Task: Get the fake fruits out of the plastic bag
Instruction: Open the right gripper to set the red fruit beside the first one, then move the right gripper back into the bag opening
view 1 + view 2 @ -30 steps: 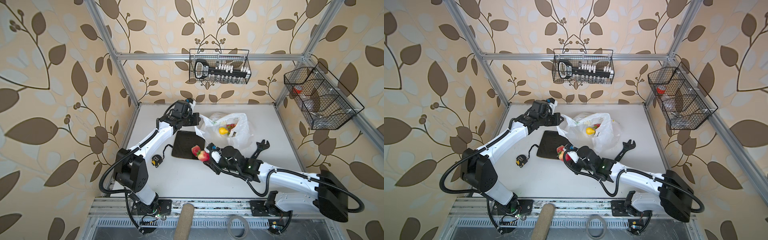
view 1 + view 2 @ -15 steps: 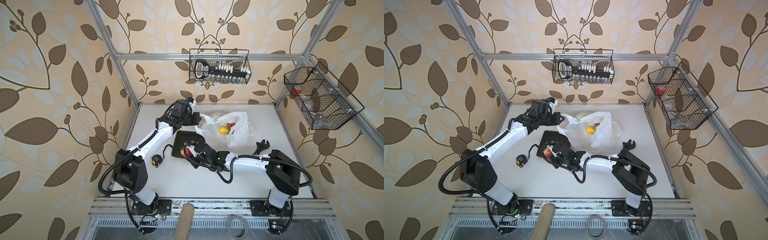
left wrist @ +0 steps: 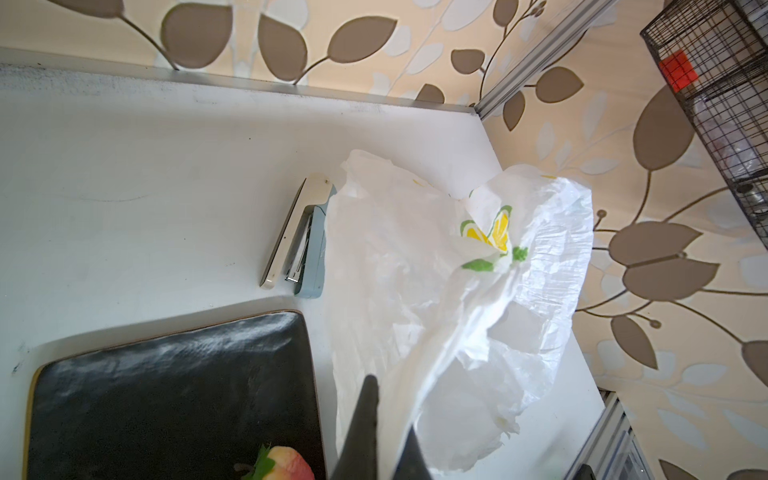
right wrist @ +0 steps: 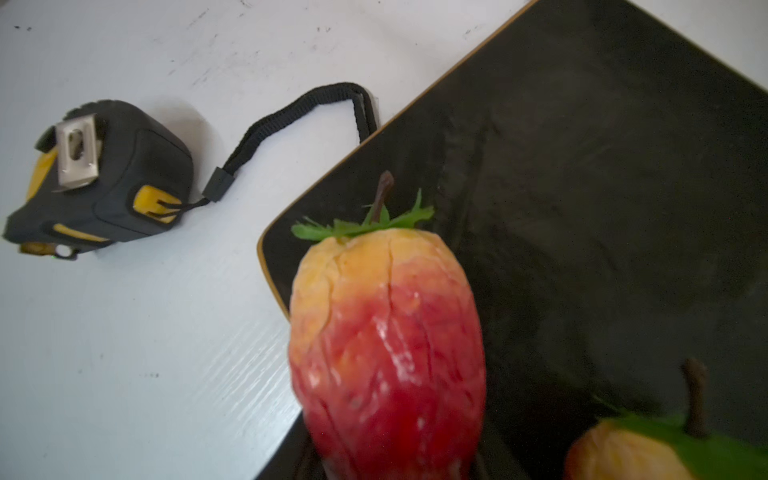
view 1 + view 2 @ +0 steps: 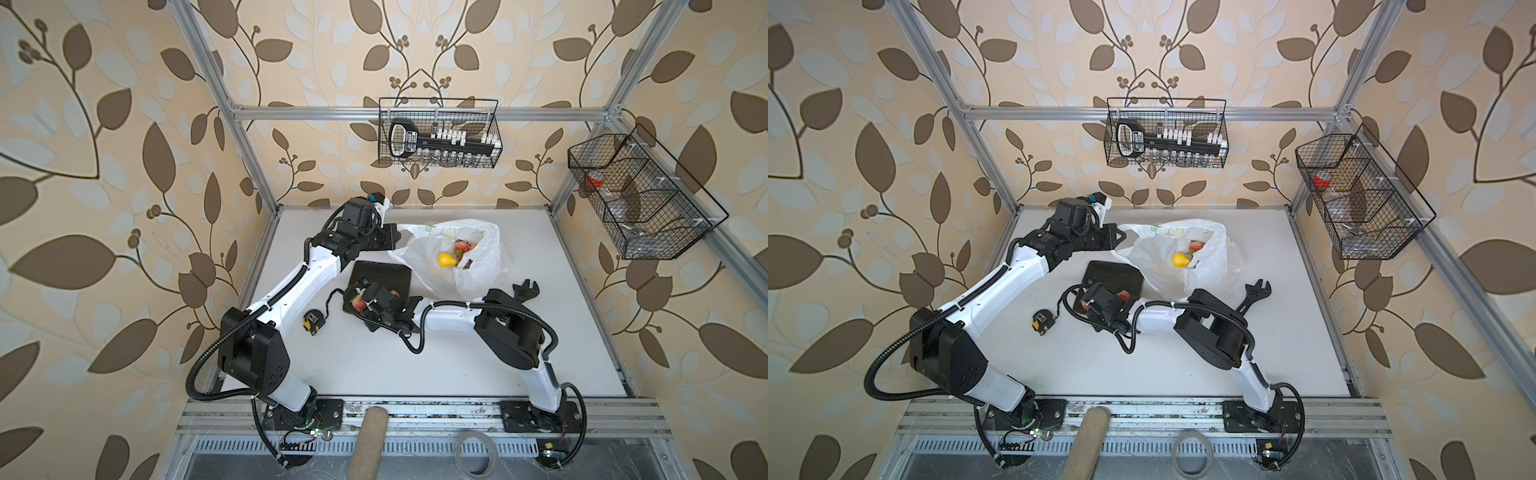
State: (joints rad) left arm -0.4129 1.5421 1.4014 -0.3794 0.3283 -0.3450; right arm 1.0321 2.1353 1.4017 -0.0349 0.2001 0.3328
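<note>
The plastic bag (image 5: pixel 451 272) lies open at the back of the table, white with a lemon print (image 3: pixel 490 232). A yellow pear (image 5: pixel 445 260) and red fake fruits (image 5: pixel 460 248) show in its mouth in both top views (image 5: pixel 1179 259). My left gripper (image 5: pixel 395 239) is shut on the bag's rim (image 3: pixel 419 374), holding it up. My right gripper (image 5: pixel 358 300) is shut on a red-and-orange strawberry-shaped fruit (image 4: pixel 386 340) above the near corner of the dark square plate (image 4: pixel 602 187). A second fruit (image 4: pixel 623 453) lies on the plate beside it (image 5: pixel 395 294).
A black-and-yellow tape measure (image 4: pixel 99 178) sits left of the plate, its strap touching the rim. A grey-white stapler (image 3: pixel 301 237) lies behind the plate by the bag. A black wrench (image 5: pixel 527 289) lies right of the bag. Wire baskets (image 5: pixel 438 133) hang on the walls.
My right arm has folded and swung left, carrying the strawberry-shaped fruit from in front of the bag to the plate's near-left corner. The left arm has shifted slightly left, and the bag's mouth has opened wider.
</note>
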